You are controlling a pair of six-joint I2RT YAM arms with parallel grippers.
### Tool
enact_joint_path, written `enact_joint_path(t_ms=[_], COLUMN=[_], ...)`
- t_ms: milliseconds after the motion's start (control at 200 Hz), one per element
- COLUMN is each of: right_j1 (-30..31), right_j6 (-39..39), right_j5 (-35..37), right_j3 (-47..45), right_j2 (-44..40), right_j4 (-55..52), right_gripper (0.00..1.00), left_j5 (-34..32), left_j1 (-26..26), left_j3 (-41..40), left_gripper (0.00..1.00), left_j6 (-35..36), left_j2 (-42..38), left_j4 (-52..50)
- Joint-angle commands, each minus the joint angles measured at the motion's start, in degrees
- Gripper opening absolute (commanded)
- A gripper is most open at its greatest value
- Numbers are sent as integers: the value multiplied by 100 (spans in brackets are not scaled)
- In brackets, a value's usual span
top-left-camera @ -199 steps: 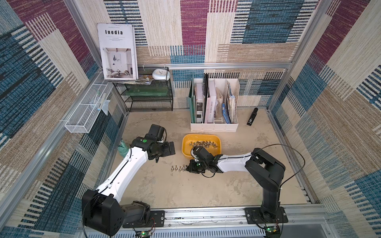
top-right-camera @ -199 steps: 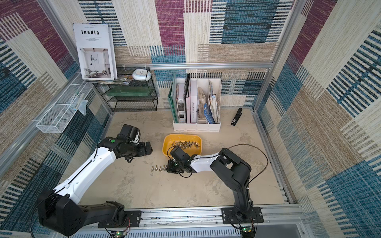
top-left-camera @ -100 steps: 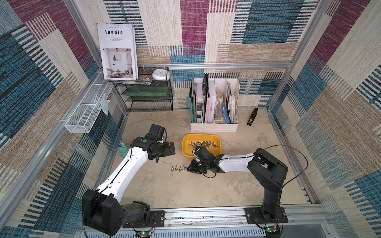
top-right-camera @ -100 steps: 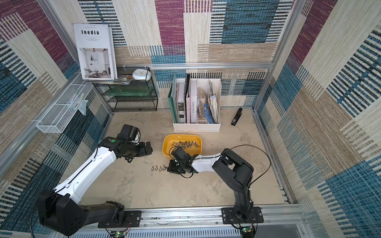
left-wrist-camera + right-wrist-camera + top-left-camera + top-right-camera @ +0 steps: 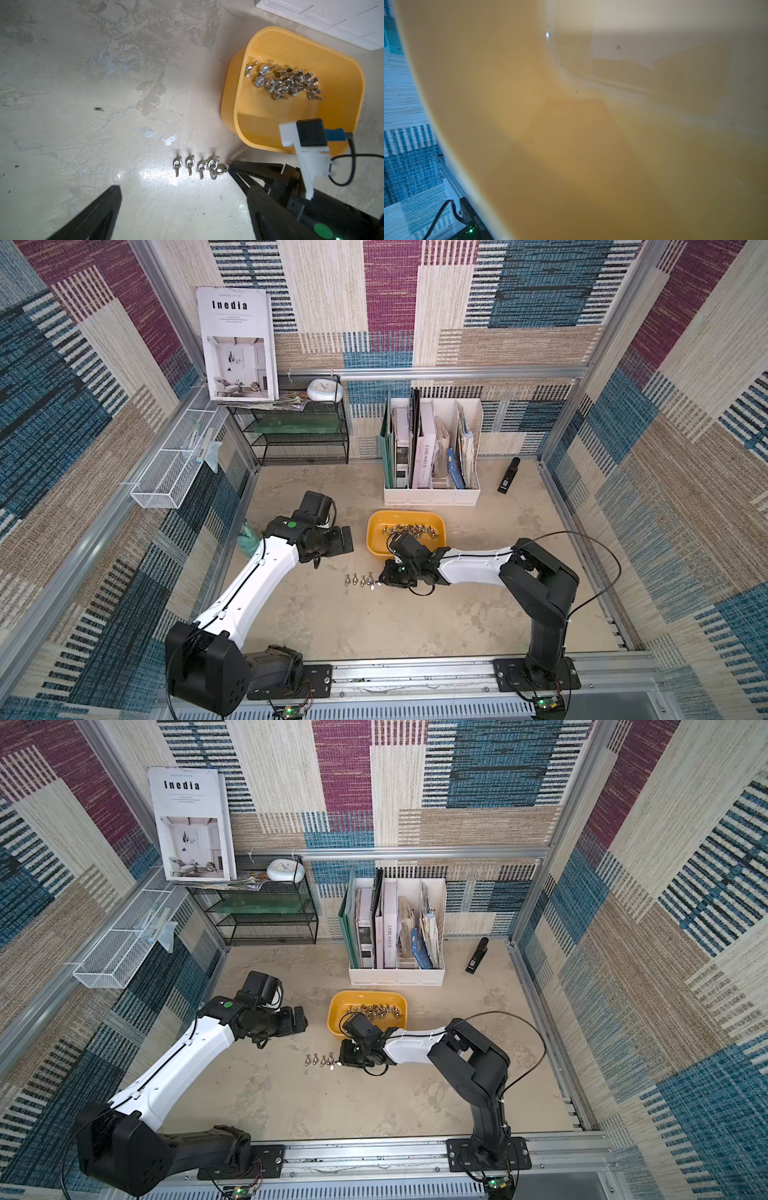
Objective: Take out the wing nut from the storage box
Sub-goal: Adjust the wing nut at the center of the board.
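Beside the right claw [image 5: 231,170] lies the wing nut [image 5: 218,170].

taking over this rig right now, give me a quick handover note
Left tool: open, empty, hovering beside the storage box.
Right tool: low at the table, jaws slightly apart, holding nothing, tips next to the nearest wing nut.
Done: five wing nuts lie in a row on the table, outside the box.
Left: a pile of wing nuts sits in the box; lift the right tool clear, fetch more if wanted.

The yellow-orange storage box [image 5: 227,108] holds silvery wing nuts [image 5: 286,83]; the walls [image 5: 540,290] show woven blue, maroon and beige patchwork.
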Motion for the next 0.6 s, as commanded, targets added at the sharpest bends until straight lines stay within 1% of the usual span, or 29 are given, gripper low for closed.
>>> enact_joint_path(t_ms=[0, 80, 225, 321, 451, 521, 596], right_j1=[12, 32, 134, 231, 272, 318, 399], right_j6=[-460, -957, -2046, -2561, -3115, -3430, -3783], right_j5=[275, 354, 499, 624, 639, 581, 519], right_j3=[-51, 33, 400, 507, 549, 647, 797], right_j2=[-198, -299, -231, -210, -157, -106, -17], right_j4=[-352, -553, -922, -928, -983, -1057, -1154], right_gripper=[27, 31, 31, 32, 37, 43, 46], left_j5=[55, 50, 27, -10, -45, -86, -100], left_j1=[8, 12, 8, 19, 25, 56, 130], left_j3=[4, -2, 32, 58, 83, 93, 102], left_gripper=[99, 99, 99, 99, 99, 99, 99], left_j6=[38, 37, 36, 66, 112, 132, 140], left_j2=[-25, -19, -20, -53, -87, -117, -157], left_j4=[80, 84, 85, 79, 47, 16, -3])
